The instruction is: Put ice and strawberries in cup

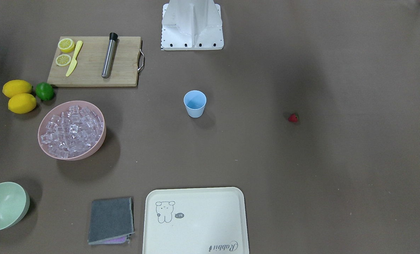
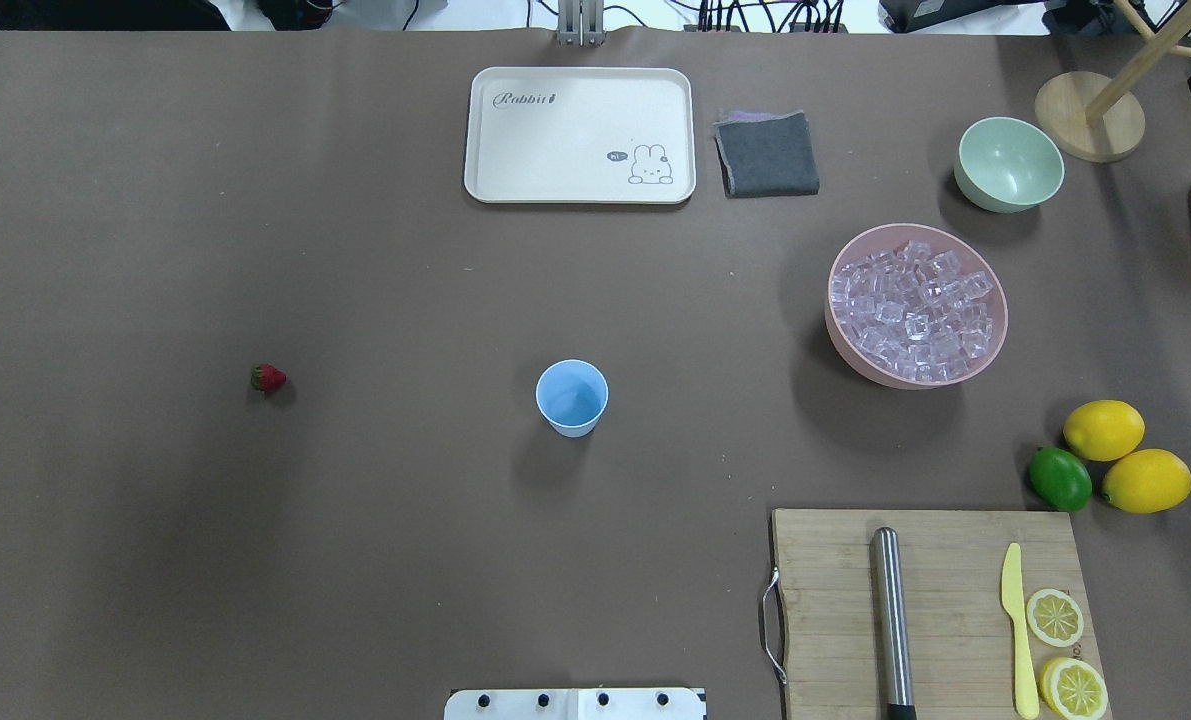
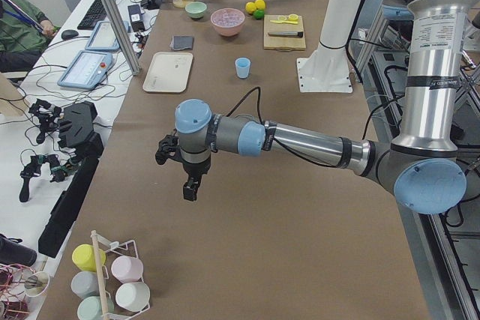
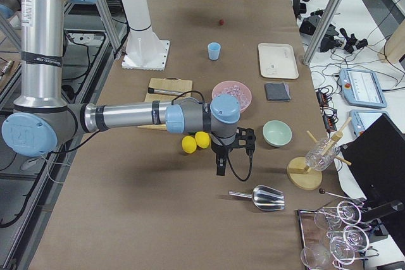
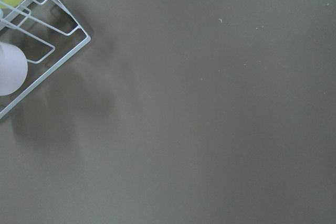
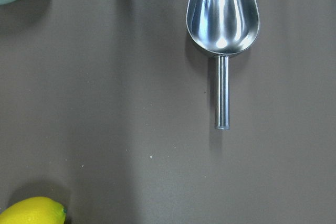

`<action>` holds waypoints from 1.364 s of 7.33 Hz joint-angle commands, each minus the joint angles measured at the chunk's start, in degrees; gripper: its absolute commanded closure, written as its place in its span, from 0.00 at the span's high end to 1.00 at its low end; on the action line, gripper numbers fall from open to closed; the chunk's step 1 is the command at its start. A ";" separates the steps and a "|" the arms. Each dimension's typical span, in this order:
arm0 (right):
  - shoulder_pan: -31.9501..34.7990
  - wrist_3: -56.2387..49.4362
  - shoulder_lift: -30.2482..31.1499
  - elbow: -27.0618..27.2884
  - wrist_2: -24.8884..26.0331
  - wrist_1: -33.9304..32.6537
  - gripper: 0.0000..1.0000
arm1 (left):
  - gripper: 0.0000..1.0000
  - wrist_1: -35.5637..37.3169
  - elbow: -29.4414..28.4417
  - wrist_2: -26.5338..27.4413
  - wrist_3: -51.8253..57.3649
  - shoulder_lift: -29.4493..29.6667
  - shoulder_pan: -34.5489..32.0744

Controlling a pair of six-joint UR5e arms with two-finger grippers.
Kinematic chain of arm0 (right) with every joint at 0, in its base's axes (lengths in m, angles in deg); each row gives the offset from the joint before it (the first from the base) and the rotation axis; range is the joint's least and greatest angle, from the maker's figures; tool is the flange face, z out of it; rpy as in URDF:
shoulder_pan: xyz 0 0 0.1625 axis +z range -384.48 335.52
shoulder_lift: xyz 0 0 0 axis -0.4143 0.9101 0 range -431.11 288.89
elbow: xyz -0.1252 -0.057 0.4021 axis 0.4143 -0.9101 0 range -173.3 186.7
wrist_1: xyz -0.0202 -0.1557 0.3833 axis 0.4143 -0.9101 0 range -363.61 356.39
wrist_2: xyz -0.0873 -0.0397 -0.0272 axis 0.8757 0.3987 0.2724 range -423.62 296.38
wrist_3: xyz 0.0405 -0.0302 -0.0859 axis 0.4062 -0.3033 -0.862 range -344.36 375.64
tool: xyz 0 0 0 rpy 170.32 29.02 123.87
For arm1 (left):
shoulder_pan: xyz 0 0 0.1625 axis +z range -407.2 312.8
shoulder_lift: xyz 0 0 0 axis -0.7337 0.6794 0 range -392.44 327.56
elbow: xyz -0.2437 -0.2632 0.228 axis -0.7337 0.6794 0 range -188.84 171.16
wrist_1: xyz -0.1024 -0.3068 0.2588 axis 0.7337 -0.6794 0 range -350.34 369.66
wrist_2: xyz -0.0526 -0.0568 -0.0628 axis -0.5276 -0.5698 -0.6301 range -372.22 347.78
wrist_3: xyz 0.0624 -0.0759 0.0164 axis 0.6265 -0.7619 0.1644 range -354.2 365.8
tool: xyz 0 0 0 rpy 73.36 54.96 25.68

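Hanging well apart from the cup [image 2: 572, 397], left hand [image 3: 190, 187] and right hand [image 4: 220, 167]; both wide open.

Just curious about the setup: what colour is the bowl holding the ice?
The bowl is pink, clearest from overhead.

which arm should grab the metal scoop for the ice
Right. Its pincer hangs close to the scoop, with the ice nearby; the left arm is at the table's far end.
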 commanded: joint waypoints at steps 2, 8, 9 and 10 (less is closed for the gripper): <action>-0.01 0.01 -0.09 0.14 -0.07 0.07 1.00 | 0.98 -0.09 -1.10 0.04 0.07 -0.37 -0.27; -0.01 -0.17 -0.09 0.31 0.37 -0.02 1.00 | 0.98 -0.18 -1.10 0.04 -0.02 -1.17 -0.36; -0.01 -0.34 -0.44 0.14 0.89 -0.02 1.00 | 0.98 -0.18 -1.10 0.04 -0.02 -1.08 -0.36; -0.01 -0.17 -0.44 0.57 0.11 -0.02 1.00 | 0.98 -0.18 -1.10 0.04 -0.10 -1.08 -0.36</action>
